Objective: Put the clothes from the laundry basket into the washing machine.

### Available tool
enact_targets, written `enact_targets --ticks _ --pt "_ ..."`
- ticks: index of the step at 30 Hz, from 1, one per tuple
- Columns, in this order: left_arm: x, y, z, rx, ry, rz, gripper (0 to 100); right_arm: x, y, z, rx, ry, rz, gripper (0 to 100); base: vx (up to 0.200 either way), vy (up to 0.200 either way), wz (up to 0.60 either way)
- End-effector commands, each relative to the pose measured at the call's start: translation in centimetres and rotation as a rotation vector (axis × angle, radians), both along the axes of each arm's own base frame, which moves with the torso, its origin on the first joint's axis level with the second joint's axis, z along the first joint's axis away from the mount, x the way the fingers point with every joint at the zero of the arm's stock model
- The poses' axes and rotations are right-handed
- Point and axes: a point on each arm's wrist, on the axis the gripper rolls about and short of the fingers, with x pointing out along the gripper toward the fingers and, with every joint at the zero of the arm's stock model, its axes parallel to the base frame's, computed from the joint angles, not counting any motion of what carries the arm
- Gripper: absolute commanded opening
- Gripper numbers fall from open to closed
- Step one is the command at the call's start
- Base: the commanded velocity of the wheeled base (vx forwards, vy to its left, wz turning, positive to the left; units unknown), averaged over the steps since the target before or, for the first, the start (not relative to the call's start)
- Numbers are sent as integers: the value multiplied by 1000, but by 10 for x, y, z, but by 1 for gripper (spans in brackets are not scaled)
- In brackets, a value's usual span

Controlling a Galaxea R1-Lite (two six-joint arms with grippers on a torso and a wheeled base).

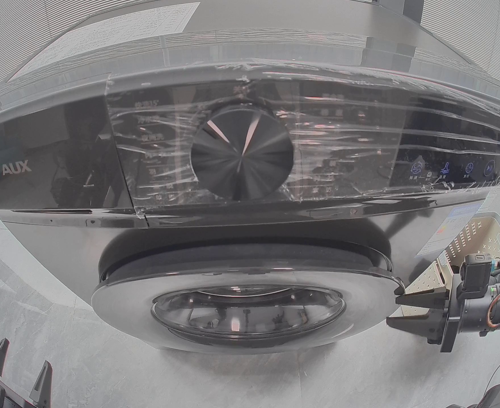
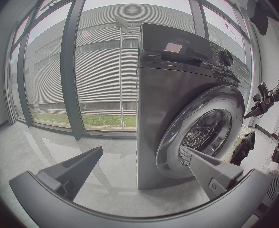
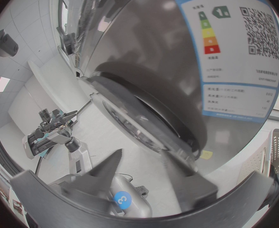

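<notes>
The grey washing machine (image 1: 250, 148) stands right in front of me, its round glass door (image 1: 249, 310) lying against the front. My right gripper (image 1: 400, 311) is open at the door's right rim, one finger (image 3: 180, 174) close to the door's edge (image 3: 164, 143). At the lower left, away from the machine, my left gripper (image 1: 20, 369) is open and holds nothing. The perforated white laundry basket (image 1: 479, 239) stands on the floor to the right of the machine, and a dark garment (image 2: 244, 148) hangs over its rim.
Light tiled floor (image 1: 295, 375) spreads in front of the machine. Large windows (image 2: 98, 73) run behind it and to its left. A white wall (image 2: 272, 48) rises beyond the basket on the right.
</notes>
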Motion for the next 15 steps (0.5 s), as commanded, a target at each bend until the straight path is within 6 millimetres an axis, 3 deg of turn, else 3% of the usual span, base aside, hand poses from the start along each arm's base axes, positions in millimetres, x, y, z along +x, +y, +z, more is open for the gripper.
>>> enact_targets --ticks 1,7,15 --pt "0 0 -5 1 -2 0 100 -9 -5 6 18 -46 -12 100 0 0 0" --pt "0 0 -5 4 -2 0 100 -16 -10 7 26 -64 -18 100 0 0 0" --pt "0 0 -5 6 -2 0 100 -12 -10 6 15 -40 -30 100 0 0 0"
